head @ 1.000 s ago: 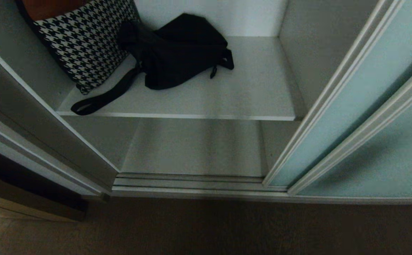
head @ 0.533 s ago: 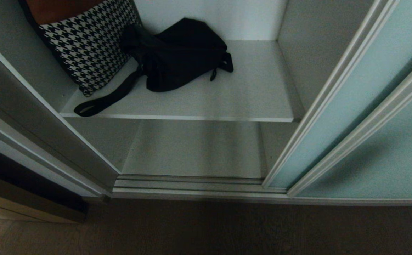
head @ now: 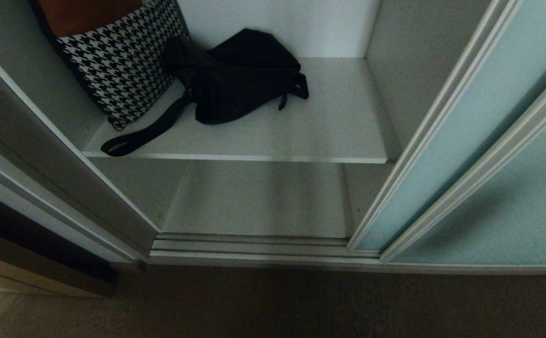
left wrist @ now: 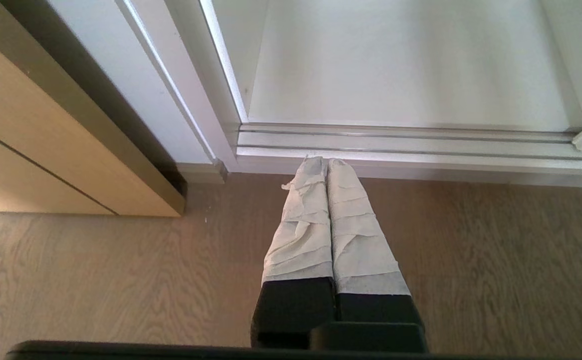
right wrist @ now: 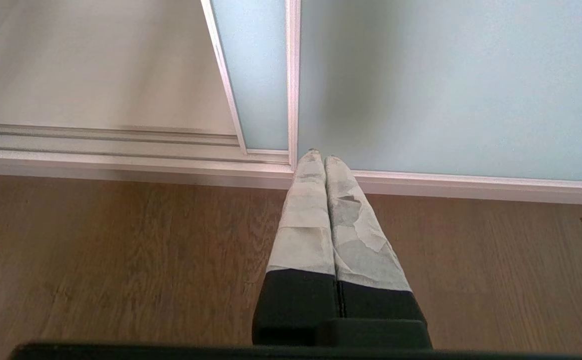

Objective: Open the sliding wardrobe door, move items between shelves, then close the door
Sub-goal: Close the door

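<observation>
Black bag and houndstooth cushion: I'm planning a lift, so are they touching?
Touching. In the head view the black bag leans against the houndstooth cushion on the shelf, with no gap showing between them.

Upper shelf point(head: 329, 136): a flat white-grey board that spanned the open bay.
On it, left: a houndstooth bag point(head: 122, 61) leaned against the side wall.
On it, centre: a black bag point(head: 240, 80) lay slumped beside the houndstooth bag and touching it; its broad strap point(head: 146, 134) trailed to the front edge.
Lower shelf point(head: 258, 202): bare.
Floor point(head: 273, 305): wood-grain boards.
</observation>
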